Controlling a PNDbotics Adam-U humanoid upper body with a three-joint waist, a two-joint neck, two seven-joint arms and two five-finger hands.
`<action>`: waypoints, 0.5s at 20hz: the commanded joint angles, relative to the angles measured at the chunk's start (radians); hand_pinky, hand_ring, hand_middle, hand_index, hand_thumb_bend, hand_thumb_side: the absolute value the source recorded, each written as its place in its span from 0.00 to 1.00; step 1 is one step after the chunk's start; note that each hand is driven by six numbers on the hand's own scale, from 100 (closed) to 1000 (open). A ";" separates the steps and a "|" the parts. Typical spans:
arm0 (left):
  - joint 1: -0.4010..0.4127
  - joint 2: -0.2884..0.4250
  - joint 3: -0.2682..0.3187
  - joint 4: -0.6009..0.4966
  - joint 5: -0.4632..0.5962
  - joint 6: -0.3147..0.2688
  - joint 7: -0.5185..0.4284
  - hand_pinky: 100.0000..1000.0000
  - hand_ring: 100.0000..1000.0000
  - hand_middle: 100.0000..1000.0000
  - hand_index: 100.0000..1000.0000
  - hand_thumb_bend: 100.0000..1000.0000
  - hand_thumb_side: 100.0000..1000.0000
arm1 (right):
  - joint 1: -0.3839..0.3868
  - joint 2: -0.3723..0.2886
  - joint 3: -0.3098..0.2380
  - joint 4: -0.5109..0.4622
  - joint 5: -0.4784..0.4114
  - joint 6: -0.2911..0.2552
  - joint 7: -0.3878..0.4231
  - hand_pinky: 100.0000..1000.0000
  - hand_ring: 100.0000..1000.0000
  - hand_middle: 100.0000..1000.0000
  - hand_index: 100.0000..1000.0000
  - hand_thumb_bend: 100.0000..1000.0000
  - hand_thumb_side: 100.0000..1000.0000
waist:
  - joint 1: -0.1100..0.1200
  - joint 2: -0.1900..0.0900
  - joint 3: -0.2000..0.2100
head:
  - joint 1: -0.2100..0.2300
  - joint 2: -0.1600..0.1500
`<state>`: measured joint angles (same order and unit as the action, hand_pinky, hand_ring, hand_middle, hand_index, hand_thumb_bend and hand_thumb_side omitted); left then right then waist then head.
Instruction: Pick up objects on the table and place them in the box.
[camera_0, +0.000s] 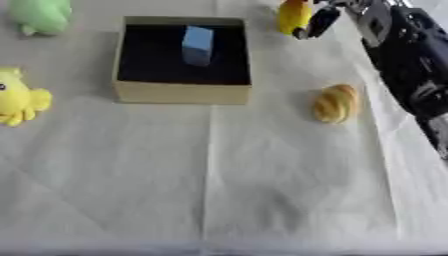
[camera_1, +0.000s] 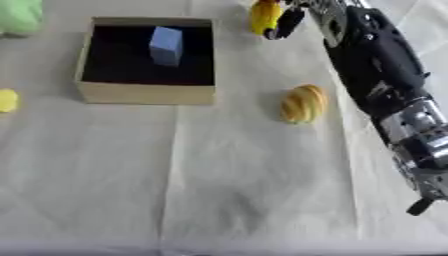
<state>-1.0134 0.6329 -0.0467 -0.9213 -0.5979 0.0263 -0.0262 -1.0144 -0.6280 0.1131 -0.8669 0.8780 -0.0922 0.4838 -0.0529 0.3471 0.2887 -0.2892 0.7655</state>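
Beside a yellow toy (camera_0: 293, 15) beyond the box's (camera_0: 182, 92) far right corner, your right hand (camera_0: 322, 21) is open; a blue block (camera_0: 198, 44) sits inside the box.

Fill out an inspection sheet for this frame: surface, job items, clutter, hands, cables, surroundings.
Surface: table under a creased pale cloth.
Job's things: open box with a dark inside, blue block in it; bread roll right of the box; yellow toy at the left edge; green toy far left; yellow object at the far edge.
Clutter: nothing seen.
Hands: right hand open beside the yellow object; left hand not in view.
Cables: nothing seen.
Surroundings: nothing seen.
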 joint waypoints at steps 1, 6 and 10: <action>-0.027 0.022 0.001 -0.026 0.010 -0.001 -0.003 0.81 0.91 0.89 0.94 0.59 0.44 | -0.016 -0.015 -0.010 -0.003 -0.003 0.007 -0.032 0.79 0.85 0.83 0.90 0.15 0.00 | -0.007 -0.002 0.004 | -0.010 0.004; -0.032 0.020 0.000 -0.033 0.013 -0.003 -0.005 0.81 0.91 0.89 0.94 0.59 0.44 | -0.012 -0.011 -0.004 -0.002 0.027 0.005 -0.066 0.77 0.80 0.74 0.83 0.15 0.00 | -0.005 0.008 0.011 | -0.022 0.004; -0.031 0.020 0.000 -0.037 0.015 -0.002 -0.005 0.81 0.91 0.89 0.94 0.59 0.44 | -0.011 -0.009 -0.007 -0.004 0.045 0.005 -0.123 0.73 0.72 0.59 0.72 0.12 0.00 | -0.003 0.011 0.013 | -0.025 0.004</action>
<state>-1.0210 0.6321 -0.0474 -0.9381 -0.5898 0.0233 -0.0299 -1.0109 -0.6201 0.1114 -0.8621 0.9134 -0.0879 0.3786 -0.0529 0.3640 0.3006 -0.3111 0.7656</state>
